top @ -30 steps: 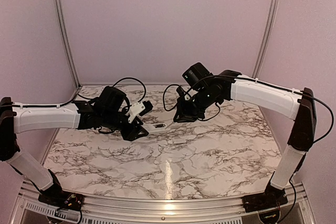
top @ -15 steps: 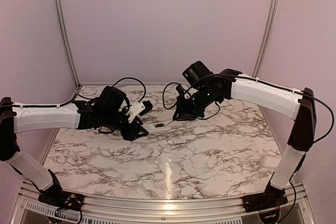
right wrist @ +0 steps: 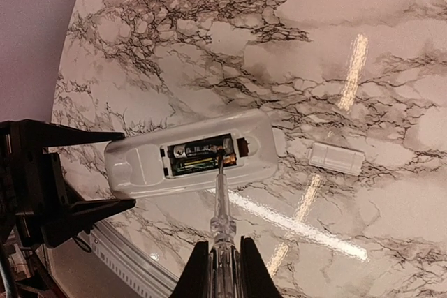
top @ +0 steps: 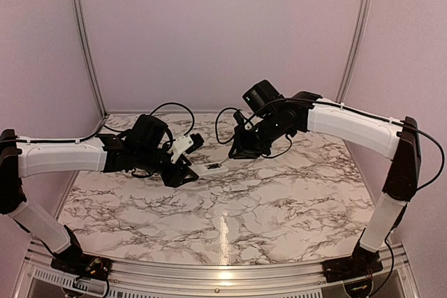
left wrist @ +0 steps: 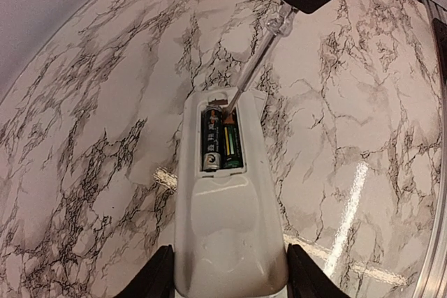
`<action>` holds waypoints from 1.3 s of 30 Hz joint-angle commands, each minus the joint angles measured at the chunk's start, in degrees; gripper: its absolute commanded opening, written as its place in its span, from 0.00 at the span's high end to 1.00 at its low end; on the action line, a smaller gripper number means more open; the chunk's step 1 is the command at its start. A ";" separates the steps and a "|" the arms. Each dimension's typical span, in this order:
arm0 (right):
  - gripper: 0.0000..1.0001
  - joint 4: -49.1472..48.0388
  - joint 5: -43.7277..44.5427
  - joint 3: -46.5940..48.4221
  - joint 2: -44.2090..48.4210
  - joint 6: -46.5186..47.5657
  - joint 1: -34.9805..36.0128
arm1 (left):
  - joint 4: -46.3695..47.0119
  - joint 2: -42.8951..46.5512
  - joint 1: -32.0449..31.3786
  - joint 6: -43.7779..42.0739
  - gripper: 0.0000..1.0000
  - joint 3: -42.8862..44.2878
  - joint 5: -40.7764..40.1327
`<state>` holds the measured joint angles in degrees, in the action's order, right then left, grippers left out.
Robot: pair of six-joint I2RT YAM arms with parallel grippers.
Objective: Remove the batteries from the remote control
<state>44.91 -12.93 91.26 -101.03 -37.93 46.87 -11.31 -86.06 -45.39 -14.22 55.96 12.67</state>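
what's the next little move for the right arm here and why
Probably lever the screwdriver tip gently upward to pry one battery end out. The right fingers clamp the screwdriver, and its tip sits at one end of the open compartment, against the batteries. Both lie seated inside, and the left fingers hold the remote.

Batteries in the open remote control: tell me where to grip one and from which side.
Probably the end by the tool tip, from above. The batteries lie side by side, sunk in the recess of the remote control, so only their upper faces show and walls block the sides. Lever that end up first, then pinch across it.
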 commanded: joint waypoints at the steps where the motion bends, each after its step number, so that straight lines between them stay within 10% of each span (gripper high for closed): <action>1: 1.00 -1.27 0.67 2.03 0.02 0.44 0.50 | 2.89 1.79 -0.12 0.75 0.92 0.56 1.04; 39: 1.00 4.99 6.23 6.81 2.89 2.29 0.54 | 6.19 -4.54 -0.05 17.58 0.95 0.57 10.42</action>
<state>45.39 -9.93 96.49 -100.27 -36.18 46.87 -8.03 -88.84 -45.39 -4.12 55.99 16.47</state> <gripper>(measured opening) 0.107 0.524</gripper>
